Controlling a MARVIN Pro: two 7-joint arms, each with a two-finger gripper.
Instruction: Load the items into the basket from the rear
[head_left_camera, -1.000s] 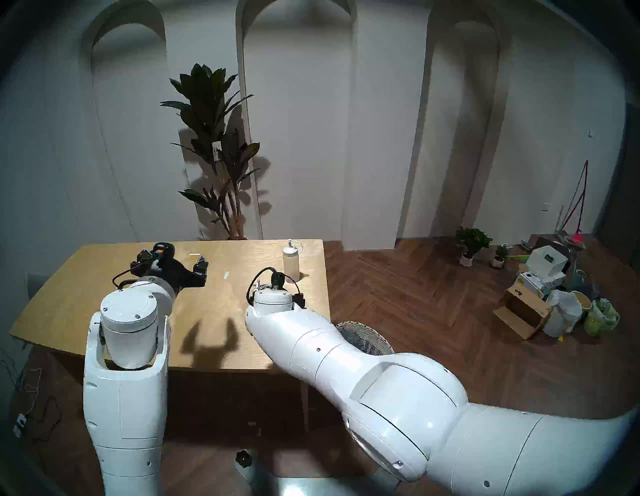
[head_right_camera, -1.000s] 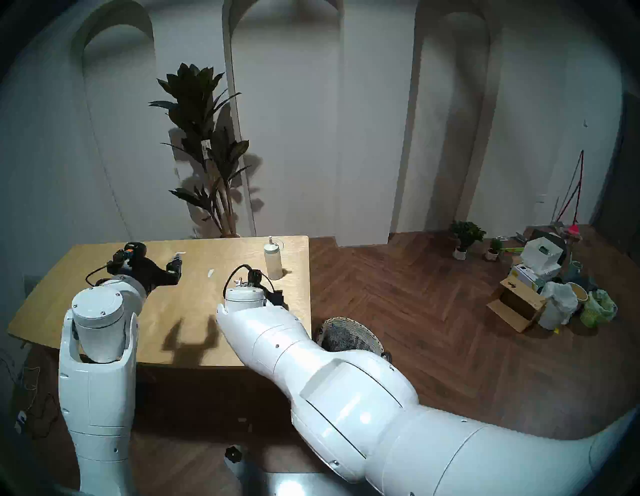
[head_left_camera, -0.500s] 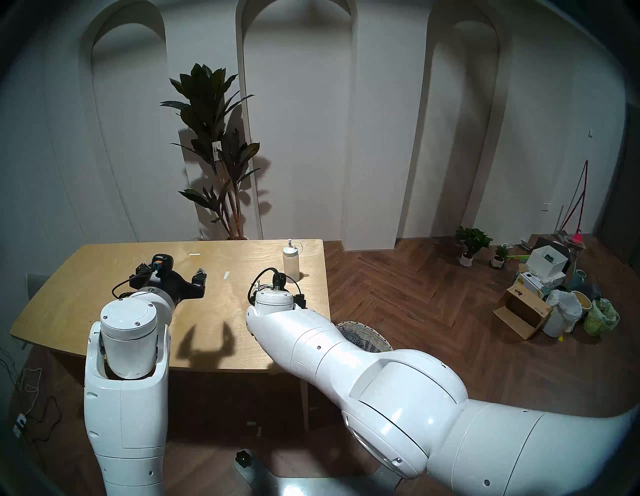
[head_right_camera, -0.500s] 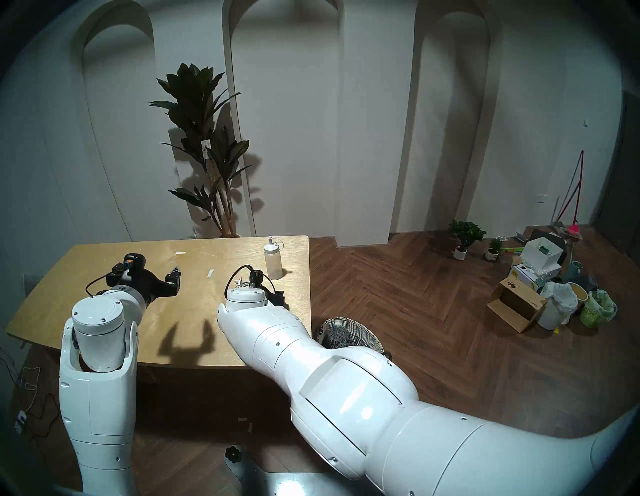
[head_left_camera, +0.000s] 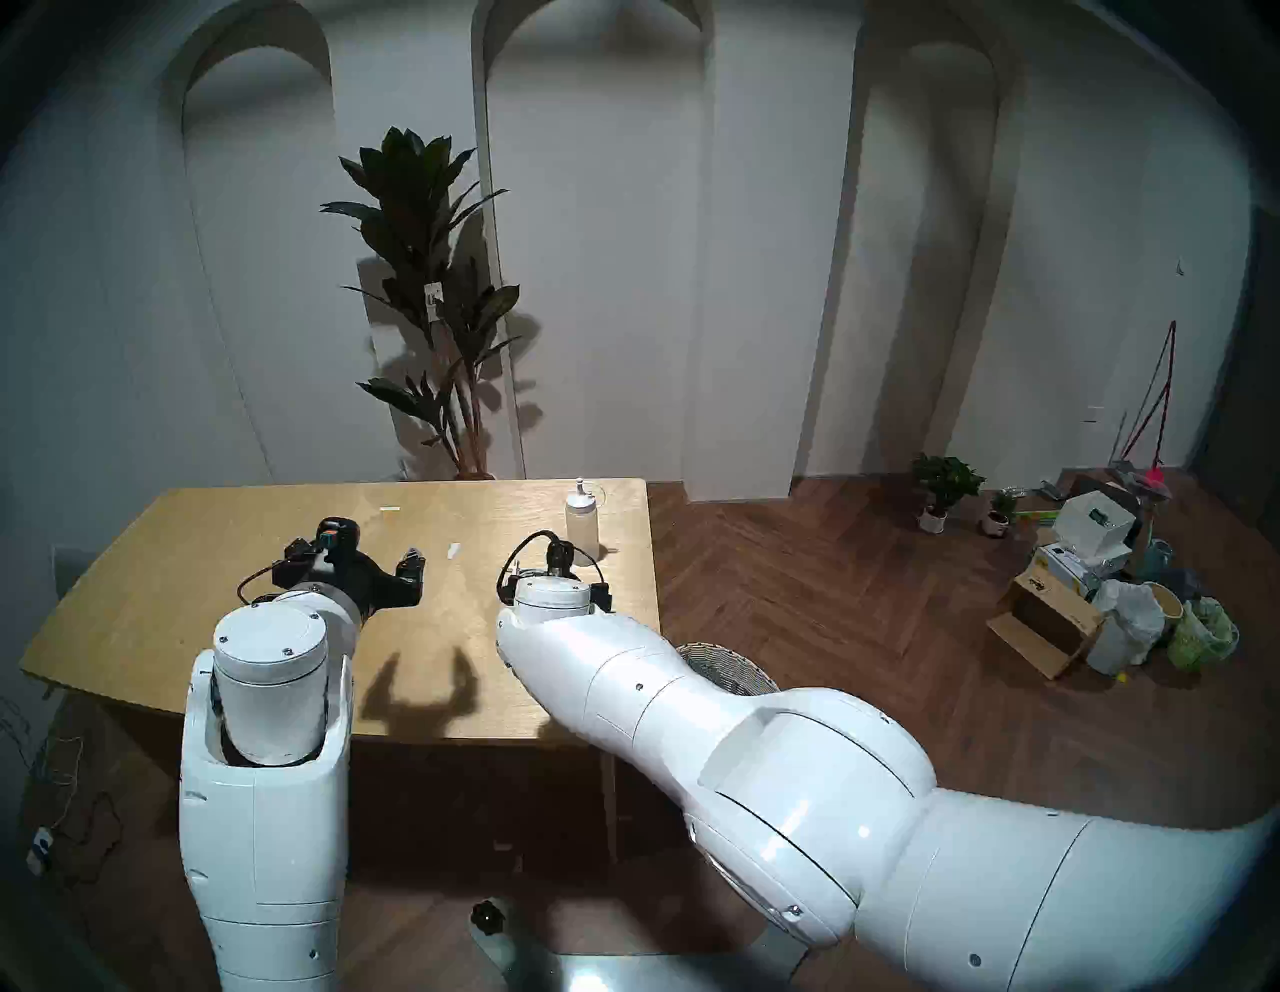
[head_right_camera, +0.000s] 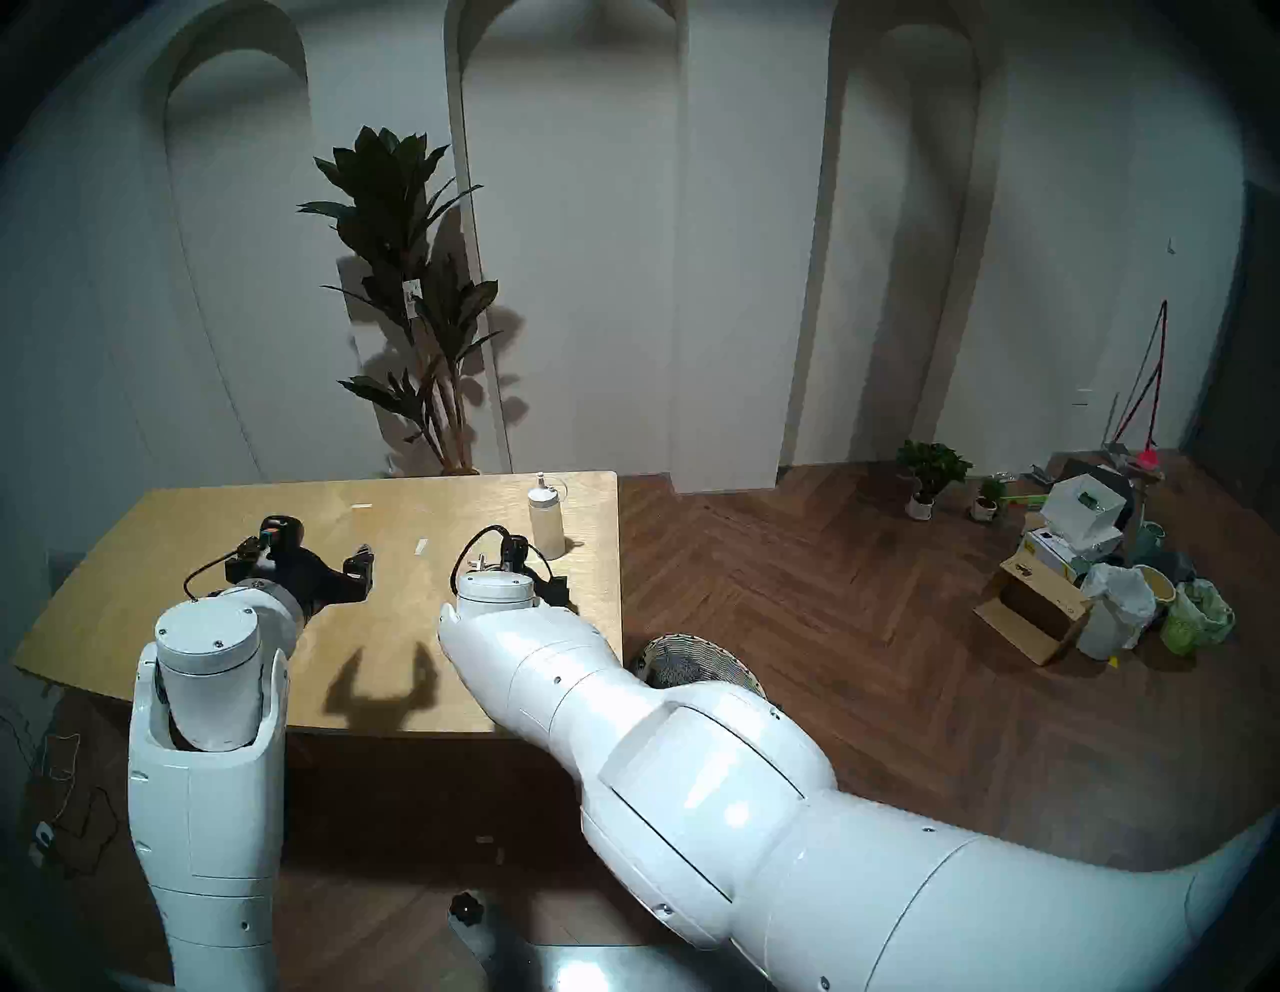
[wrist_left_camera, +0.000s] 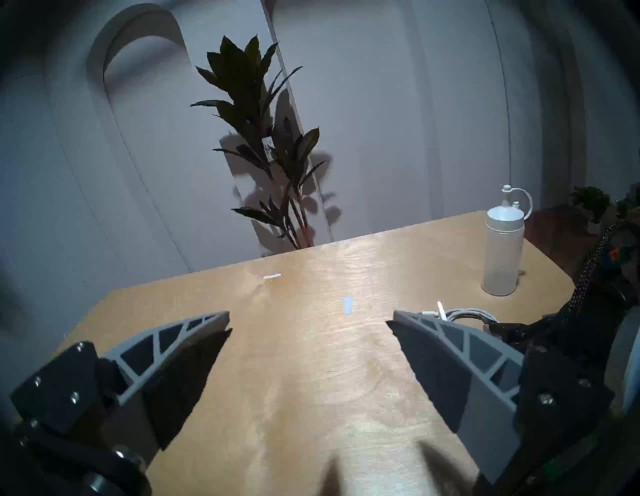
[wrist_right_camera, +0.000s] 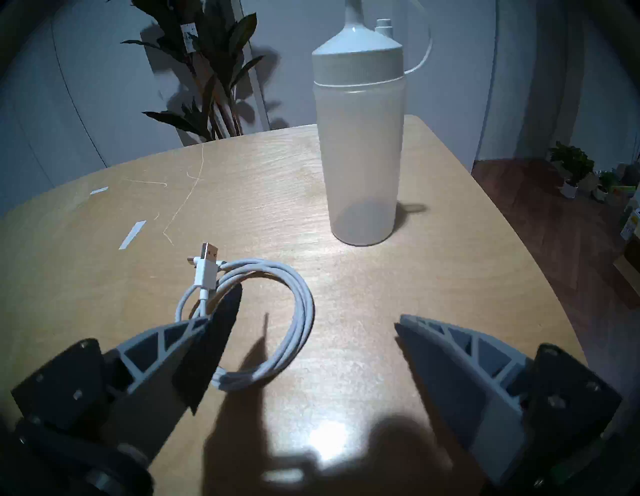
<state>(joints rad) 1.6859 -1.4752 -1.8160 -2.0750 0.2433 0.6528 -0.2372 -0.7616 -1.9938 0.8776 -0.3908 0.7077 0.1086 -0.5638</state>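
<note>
Since a sec ago: left hand (head_left_camera: 377, 554) dropped lower and nearer the robot over bench (head_left_camera: 173, 554), spread wide, empty. Right hand (wrist_right_camera: 311, 332) still open, nothing gripped, hanging by coiled cable (wrist_right_camera: 256, 311). Wicker basket (head_left_camera: 727, 668) on floor at bench's right. Squeeze bottle (wrist_right_camera: 360, 138) upright, rear-right. Risks: knocking bottle w/ finger; thin cable slipping, uncoiling.

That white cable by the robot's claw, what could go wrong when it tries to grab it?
The coiled white cable lies flat and loose, so the open right end effector might catch only one loop and let it uncoil. The squeeze bottle stands upright just beyond; a reach too far could tip it.
</note>
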